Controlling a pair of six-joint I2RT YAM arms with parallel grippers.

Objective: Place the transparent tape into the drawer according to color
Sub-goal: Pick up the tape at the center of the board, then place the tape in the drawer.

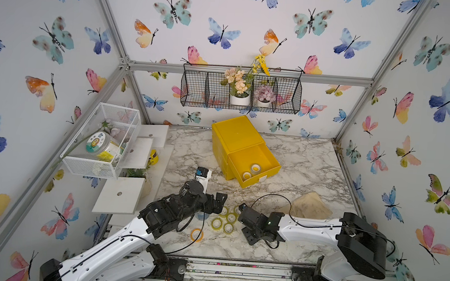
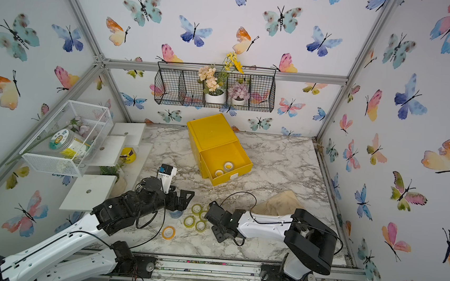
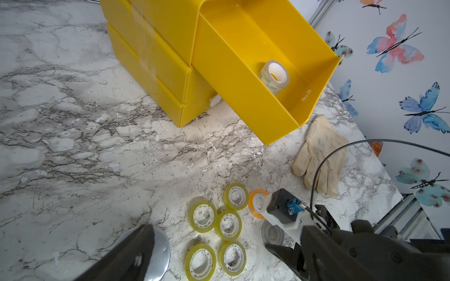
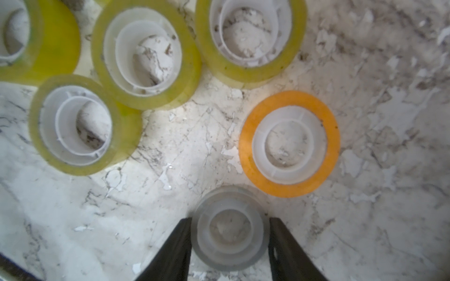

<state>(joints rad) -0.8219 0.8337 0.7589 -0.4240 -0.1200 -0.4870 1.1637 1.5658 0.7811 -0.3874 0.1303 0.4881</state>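
Note:
The yellow cabinet [image 1: 235, 132] stands at the back with its top drawer [image 1: 273, 161] pulled out; two pale tape rolls [image 1: 254, 168] lie inside. Several yellow-green tape rolls [image 1: 223, 220] cluster on the marble near the front, also visible in the right wrist view [image 4: 146, 53]. One orange roll [image 1: 196, 235] lies apart, another orange roll [image 4: 289, 143] beside the cluster. My right gripper [image 4: 230, 220] points down, its fingers [image 4: 180, 243] pressed against both sides of a colourless grey roll [image 4: 229, 233] resting on the marble. My left gripper [image 1: 217, 203] hangs open beside the cluster, holding nothing.
A blue-grey jar with a silvery lid [image 3: 162, 250] stands under my left gripper. A cream glove [image 1: 310, 205] lies at the right. A white mesh basket [image 1: 100, 139] and white stepped shelves [image 1: 120, 198] line the left wall. A black wire basket [image 1: 241, 93] with flowers hangs behind.

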